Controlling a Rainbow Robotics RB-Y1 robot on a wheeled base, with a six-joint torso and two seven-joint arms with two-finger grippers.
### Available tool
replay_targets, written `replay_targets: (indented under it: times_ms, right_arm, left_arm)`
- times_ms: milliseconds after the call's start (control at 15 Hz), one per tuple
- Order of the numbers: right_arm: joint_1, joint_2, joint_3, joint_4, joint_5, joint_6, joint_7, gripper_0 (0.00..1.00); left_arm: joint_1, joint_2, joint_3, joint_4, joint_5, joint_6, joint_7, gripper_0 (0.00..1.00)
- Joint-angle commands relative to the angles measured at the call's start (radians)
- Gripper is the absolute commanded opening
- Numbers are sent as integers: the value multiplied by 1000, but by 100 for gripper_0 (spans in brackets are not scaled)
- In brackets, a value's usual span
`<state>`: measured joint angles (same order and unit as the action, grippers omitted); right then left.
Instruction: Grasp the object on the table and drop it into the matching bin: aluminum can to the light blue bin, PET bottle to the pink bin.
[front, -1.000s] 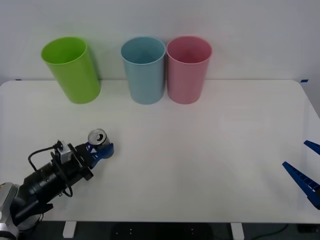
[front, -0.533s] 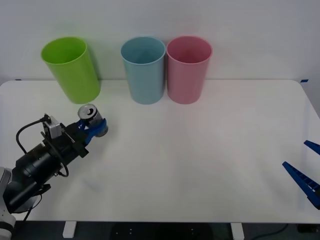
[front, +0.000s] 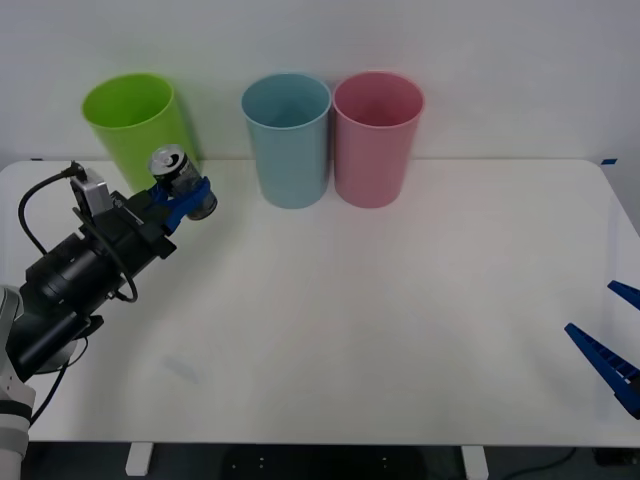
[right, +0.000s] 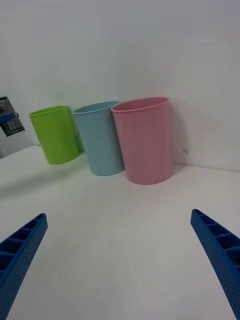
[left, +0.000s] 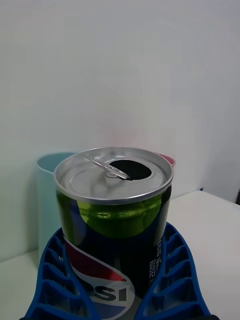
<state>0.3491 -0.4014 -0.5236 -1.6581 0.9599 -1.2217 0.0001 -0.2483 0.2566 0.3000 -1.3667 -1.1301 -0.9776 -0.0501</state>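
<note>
Since the earlier frames the left gripper has carried the can up and away from the near-left of the table to a position far-left, just in front of the green bin. Its blue fingers are closed around the lower body of the can, which stands upright in the grasp with its pull-tab top uppermost and clear of the tabletop; holding it low and level keeps the opened top from tipping and leaves the upper part free to pass over a rim. In the left wrist view the blue bin rises behind the can to its left, so the arm is not yet lined up toward its target. That bin stands at the far centre, touching or nearly touching the pink bin to its right. Judged stage: transport, with the lift done and a rightward move over the blue bin's rim outstanding. The right gripper is parked at the near-right edge, fingers spread wide and holding nothing.
</note>
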Motion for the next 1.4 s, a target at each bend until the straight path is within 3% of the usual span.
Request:
replay_targets:
  times_ms: [67, 400, 600, 1000, 1400]
  right_arm:
    - [0, 0, 0, 0, 0, 0, 0, 100]
    - [0, 0, 0, 0, 0, 0, 0, 100]
    - [0, 0, 0, 0, 0, 0, 0, 100]
    - [0, 0, 0, 0, 0, 0, 0, 100]
    - [0, 0, 0, 0, 0, 0, 0, 100]
  left_arm:
    - [-71, 0, 22, 0, -45, 25, 88, 0]
    - [-198, 0, 37, 1, -191, 82, 259, 1]
    - [-258, -7, -6, 1, -258, 169, 306, 1]
    - [-373, -109, 21, 3, -501, 223, 455, 2]
    - [-551, -151, 27, 199, -642, 341, 430, 1]
